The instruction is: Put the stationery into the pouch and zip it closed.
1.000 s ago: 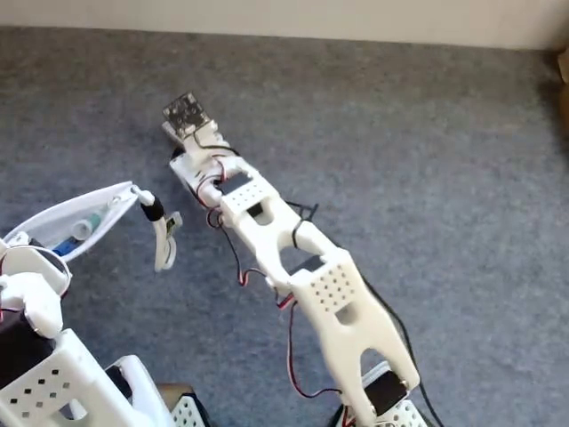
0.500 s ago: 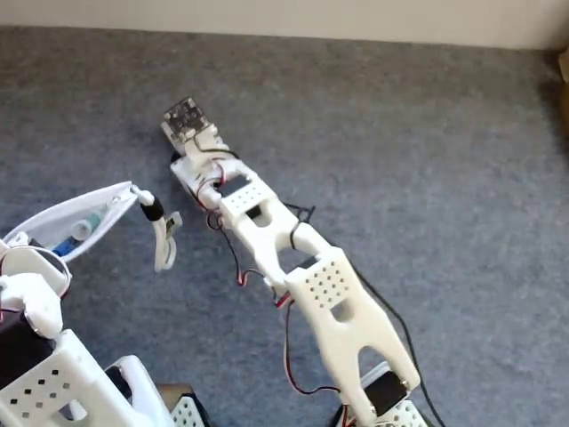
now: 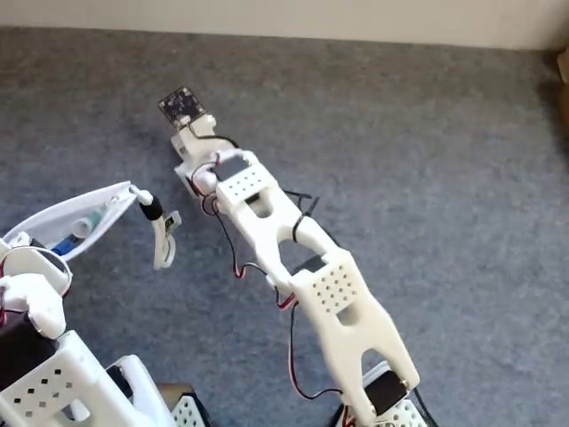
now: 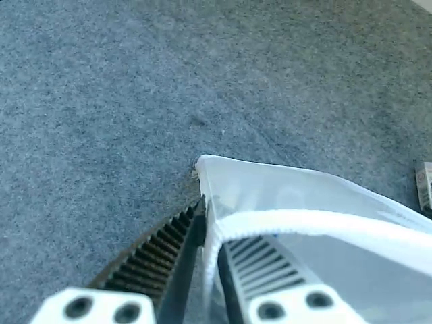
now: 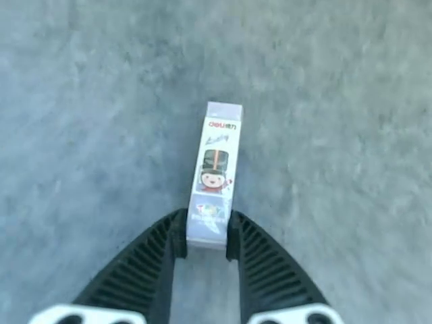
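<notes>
— While the right gripper [image 5: 207, 236] is clamped on one end of the small box [image 5: 214, 162] over the carpet [image 5: 81, 101], how is its handling judged?
— Light, stiff and glossy, so slipping is possible and a deeper hold is advised. The pouch [image 4: 297, 196] rim is pinched by the left gripper [image 4: 210, 236].

Pouch [image 3: 62, 218]: white, translucent, slim and long, held up above the grey carpet [image 3: 400, 133] at the near left of the table, its long top edge gaping open. One corner is pinched between the jaws of the left gripper [image 4: 209, 219], a white tab [image 3: 163, 238] on a black stem hangs at the opposite end, and a blue-and-white item [image 3: 76, 233] shows through the wall. Eraser [image 5: 214, 177]: small rectangular block in a pale printed sleeve bearing a cartoon figure, clamped by one short end in the right gripper [image 5: 208, 233] with the rest projecting straight ahead of the fingertips.
</notes>
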### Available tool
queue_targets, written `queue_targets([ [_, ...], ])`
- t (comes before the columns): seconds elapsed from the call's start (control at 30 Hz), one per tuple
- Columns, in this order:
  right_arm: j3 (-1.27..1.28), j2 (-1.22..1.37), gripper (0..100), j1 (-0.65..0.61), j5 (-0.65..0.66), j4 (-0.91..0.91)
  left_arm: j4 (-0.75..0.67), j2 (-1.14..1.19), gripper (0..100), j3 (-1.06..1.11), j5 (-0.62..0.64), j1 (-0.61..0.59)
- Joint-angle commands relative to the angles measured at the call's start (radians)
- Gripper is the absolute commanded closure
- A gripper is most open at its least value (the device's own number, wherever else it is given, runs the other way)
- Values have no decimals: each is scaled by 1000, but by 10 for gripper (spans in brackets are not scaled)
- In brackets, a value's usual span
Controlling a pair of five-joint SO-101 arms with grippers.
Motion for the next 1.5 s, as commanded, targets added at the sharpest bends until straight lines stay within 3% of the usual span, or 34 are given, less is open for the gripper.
queue_targets([
  [0.0,-51,-130,995,18,2,125,-31,-18,993,-7,9,-5],
  [0.23,-51,-194,995,45,20,343,-31,-18,993,-5,11,-5],
  [0.47,-51,-255,995,53,278,696,-32,-18,993,-5,11,-5],
  [0.77,-51,-268,995,45,287,924,-32,-18,993,-4,11,-5],
  [1.07,-53,-269,897,-2,281,981,-32,-18,993,-2,11,-5],
  [1.47,-102,-259,893,-33,281,785,-32,-16,993,-2,11,-5],
])
